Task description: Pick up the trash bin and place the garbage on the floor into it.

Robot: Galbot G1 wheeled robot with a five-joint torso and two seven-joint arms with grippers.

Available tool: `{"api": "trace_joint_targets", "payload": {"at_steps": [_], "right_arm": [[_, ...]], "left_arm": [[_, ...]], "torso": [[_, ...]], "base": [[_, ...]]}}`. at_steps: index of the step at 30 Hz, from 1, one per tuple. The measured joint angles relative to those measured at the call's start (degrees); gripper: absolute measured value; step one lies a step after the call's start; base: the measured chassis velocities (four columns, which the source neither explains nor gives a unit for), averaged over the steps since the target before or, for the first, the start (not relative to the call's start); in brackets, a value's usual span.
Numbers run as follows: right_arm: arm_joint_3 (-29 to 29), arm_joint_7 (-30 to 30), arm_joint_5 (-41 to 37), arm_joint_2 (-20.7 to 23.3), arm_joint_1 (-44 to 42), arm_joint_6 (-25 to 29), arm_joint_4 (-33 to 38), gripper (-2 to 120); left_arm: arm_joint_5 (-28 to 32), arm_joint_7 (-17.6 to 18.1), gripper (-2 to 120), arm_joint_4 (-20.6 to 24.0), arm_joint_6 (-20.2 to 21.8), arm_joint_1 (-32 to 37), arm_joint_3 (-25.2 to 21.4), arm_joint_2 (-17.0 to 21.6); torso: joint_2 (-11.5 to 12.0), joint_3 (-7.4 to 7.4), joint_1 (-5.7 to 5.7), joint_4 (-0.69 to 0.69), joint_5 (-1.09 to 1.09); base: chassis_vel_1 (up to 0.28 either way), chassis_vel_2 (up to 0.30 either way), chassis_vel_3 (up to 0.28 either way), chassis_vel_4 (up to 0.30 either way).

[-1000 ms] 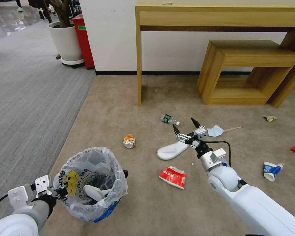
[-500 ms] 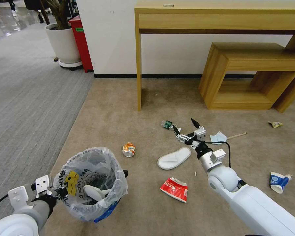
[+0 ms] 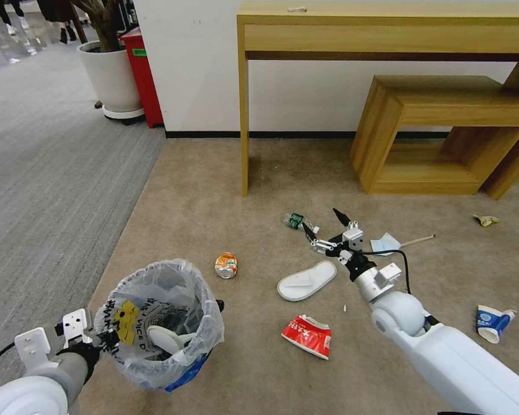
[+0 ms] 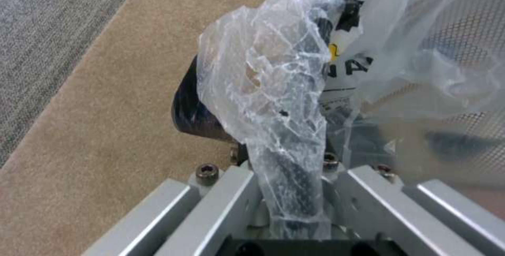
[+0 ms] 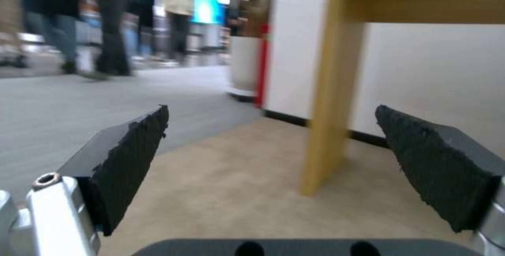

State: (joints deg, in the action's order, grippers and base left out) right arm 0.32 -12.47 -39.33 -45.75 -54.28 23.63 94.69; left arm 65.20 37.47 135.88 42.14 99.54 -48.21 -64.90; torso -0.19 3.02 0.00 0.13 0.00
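The left tool (image 3: 101, 336) is clamped on the rim of the small round black trash bin (image 3: 158, 323) with its crinkled plastic liner, low at the robot's left; the right tool (image 3: 324, 226) hangs spread wide above the beige carpet floor (image 3: 225, 190), near a white slipper (image 3: 306, 279) and green-label bottle (image 3: 297, 220)

White-shelled arms ending in silver metal grippers with black fingers.

The right gripper (image 3: 324, 223) has two dark, wedge-shaped pads (image 5: 131, 157) with a rough, ribbed face, set on bright aluminium brackets; a black cable loops from its wrist to a rounded glossy white joint. The left gripper (image 4: 287, 177) shows grey machined bars fastened with dark socket-head screws; its wrist seems to carry small white blocks and a black collar.
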Motion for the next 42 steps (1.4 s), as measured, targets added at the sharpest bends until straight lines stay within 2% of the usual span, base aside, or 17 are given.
{"api": "trace_joint_targets", "payload": {"at_steps": [4,7,15,24,29,34,42], "right_arm": [[-0.2,-6.7,-3.1,2.5,-0.8,2.1,-0.2,100],[-0.7,-7.8,-3.3,3.8,-1.3,2.1,-0.3,100],[-4.1,-2.9,-0.7,8.2,-3.8,-7.9,1.6,100],[-1.2,2.9,-0.9,12.9,-5.1,-14.1,2.8,100],[-0.2,3.5,-0.1,15.5,-5.5,-17.6,3.6,100],[0.5,2.9,0.9,16.7,-5.7,-18.5,3.6,100],[2.3,1.5,0.8,19.8,-6.4,-24.7,5.4,100]], "left_arm": [[-0.2,-0.1,1,-0.5,0.0,-0.4,0.2,-0.2],[-0.3,-0.1,1,-0.7,0.0,-0.5,0.3,-0.2],[-0.7,-0.4,1,-1.3,0.0,-1.0,0.7,-0.3],[-0.8,-0.6,1,-1.9,0.0,-1.3,0.8,-0.1],[-1.4,-1.1,1,-2.3,0.0,-1.4,1.1,-0.3],[-1.8,-1.3,1,-2.3,0.0,-1.4,1.3,-0.4],[-2.3,-1.6,1,-2.3,0.0,-1.5,1.3,-0.5]], "torso": [[0.0,0.0,0.0,0.0,0.0],[0.0,0.0,0.0,0.0,0.0],[0.0,0.0,0.0,0.0,0.0],[0.0,0.0,0.0,0.0,0.0],[0.0,0.0,0.0,0.0,-0.01],[0.0,0.0,0.0,0.0,0.0],[0.0,0.0,0.0,0.0,0.0]], "base": [[0.0,0.0,0.0,0.0],[0.0,0.0,0.0,0.0],[0.0,0.0,0.0,0.0],[0.0,0.0,0.0,0.0],[0.0,0.0,0.0,0.0],[0.0,0.0,0.0,0.0],[0.0,0.0,0.0,0.0]]}}
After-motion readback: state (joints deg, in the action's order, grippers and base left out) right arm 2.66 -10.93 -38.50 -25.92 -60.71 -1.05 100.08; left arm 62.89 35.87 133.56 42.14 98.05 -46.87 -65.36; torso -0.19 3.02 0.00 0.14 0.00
